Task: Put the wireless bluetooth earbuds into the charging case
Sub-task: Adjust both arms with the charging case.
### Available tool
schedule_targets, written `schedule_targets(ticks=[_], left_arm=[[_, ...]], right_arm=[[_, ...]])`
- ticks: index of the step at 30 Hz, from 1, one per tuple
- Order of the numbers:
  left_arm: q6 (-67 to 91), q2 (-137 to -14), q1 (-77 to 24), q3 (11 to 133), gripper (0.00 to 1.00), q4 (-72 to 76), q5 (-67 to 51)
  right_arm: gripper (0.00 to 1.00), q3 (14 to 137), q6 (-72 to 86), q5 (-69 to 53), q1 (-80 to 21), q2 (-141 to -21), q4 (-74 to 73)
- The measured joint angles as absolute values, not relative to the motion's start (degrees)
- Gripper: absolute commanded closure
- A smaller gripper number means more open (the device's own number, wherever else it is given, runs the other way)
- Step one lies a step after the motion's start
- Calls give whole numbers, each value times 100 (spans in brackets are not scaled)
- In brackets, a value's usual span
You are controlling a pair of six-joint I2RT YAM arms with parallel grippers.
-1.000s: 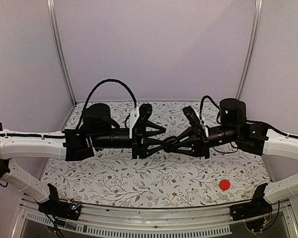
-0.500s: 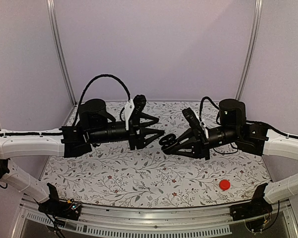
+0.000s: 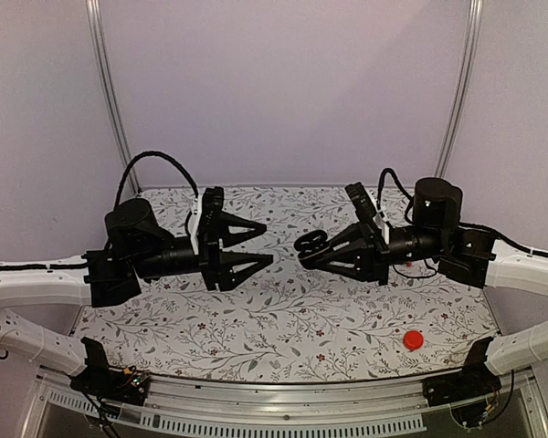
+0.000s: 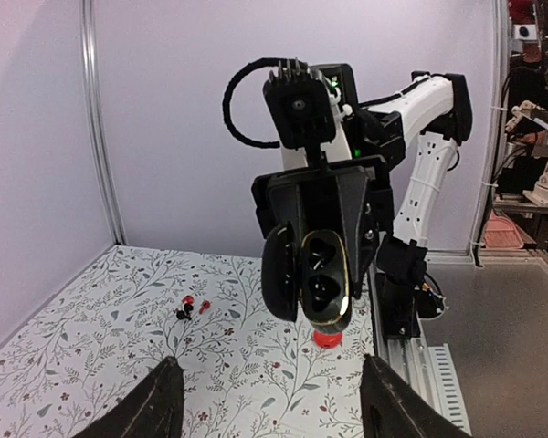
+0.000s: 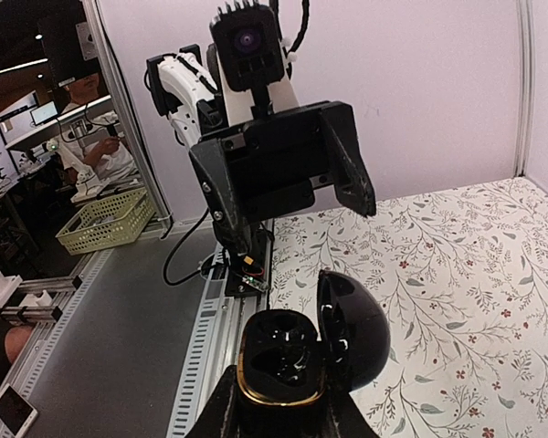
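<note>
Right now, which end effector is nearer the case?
Right. The right end effector is shut on the open case, held above the table. The left end effector is open and faces it across a gap, touching nothing.

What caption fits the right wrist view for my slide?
Right gripper holds the open charging case, facing the open left gripper across the table.

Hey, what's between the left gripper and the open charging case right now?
Nothing: the top external view shows only open air between left gripper and charging case.
</note>
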State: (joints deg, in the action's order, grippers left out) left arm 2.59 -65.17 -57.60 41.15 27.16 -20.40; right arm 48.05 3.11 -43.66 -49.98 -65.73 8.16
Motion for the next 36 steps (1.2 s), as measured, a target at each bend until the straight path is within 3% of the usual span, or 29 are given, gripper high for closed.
schedule_targets(ticks=[3, 25, 29, 36], left_arm=[[314, -6556, -5789, 4047, 43, 2818, -2191], [1575, -7382, -5837, 4897, 47, 2987, -2902], [1610, -7439, -5852, 4934, 35, 2875, -2842], [1535, -7216, -5913, 4442, 35, 3179, -2707]], right_arm=[[100, 4805, 515, -4375, -4984, -6567, 1116], [99, 4858, 351, -4836, -4987, -6689, 1140], [98, 4880, 309, -4801, -4998, -6770, 1028], [98, 4880, 346, -4670, -4998, -6781, 1033]])
